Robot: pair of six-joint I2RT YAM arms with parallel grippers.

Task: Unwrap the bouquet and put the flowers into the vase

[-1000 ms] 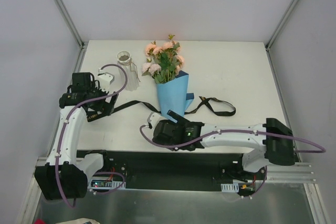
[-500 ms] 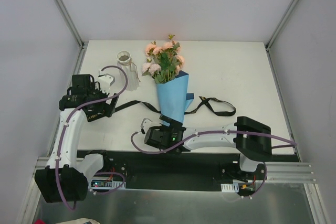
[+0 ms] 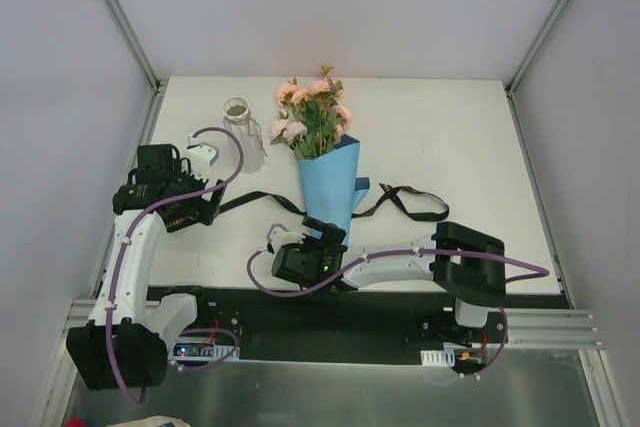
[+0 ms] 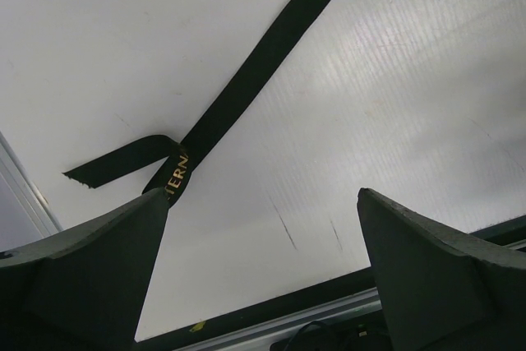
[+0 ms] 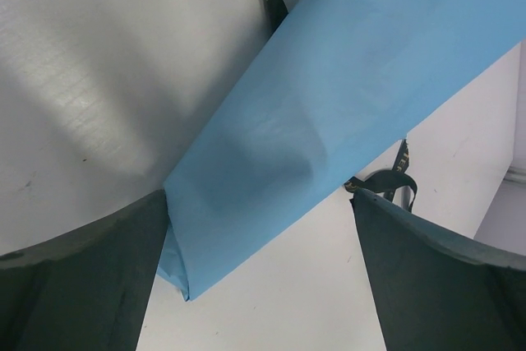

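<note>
From above, the bouquet (image 3: 328,169) lies on the white table (image 3: 460,127). Its pink roses (image 3: 312,112) point to the far side and its blue paper cone (image 3: 331,187) points to the near side. The little see-through vase (image 3: 245,132) stands just to the left of the bouquet's roses. A black ribbon (image 3: 405,203) runs flat across the table under the bouquet, out to the left and to the right of it. The right gripper (image 3: 323,231) is at the pointed end of the bouquet, with its fingers wide apart. The left gripper (image 3: 200,197) is well to the left of the bouquet, by the ribbon's left end.

The left wrist camera shows the left gripper (image 4: 263,195) wide open and holding nothing. The black ribbon (image 4: 246,80) lies flat on the table, with its folded end right by one finger (image 4: 99,269).

The right wrist camera shows the right gripper (image 5: 259,195) wide open too. The pointed end of the blue paper cone (image 5: 329,104) lies between its fingers (image 5: 436,277), not squeezed. A bit of black ribbon (image 5: 396,174) peeks out beside the paper.
</note>
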